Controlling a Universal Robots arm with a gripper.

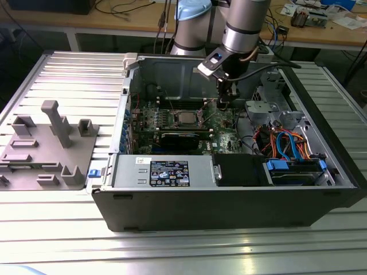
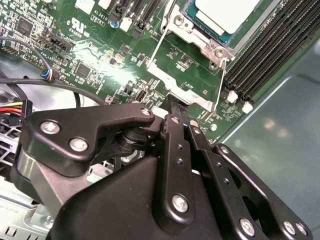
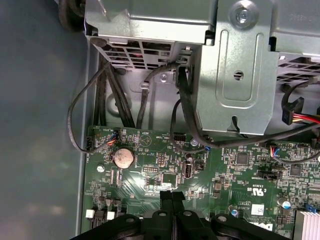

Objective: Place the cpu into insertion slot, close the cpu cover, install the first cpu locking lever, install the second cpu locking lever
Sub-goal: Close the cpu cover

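Cpu (image 2: 225,12) is seated in the slot (image 1: 171,119), mid-frame in the exterior view, and the cover (image 2: 199,39) appears raised open beside it. Gripper (image 3: 172,196) is just right of it, fingers pressed together and holding nothing. Judge the cpu light, rigid and smooth-topped, with a fragile underside; you should grip its edges only. The cover is thin, springy sheet metal.

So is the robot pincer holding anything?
Nothing is held: the black pincer is shut, fingers together with nothing between, above the green motherboard.
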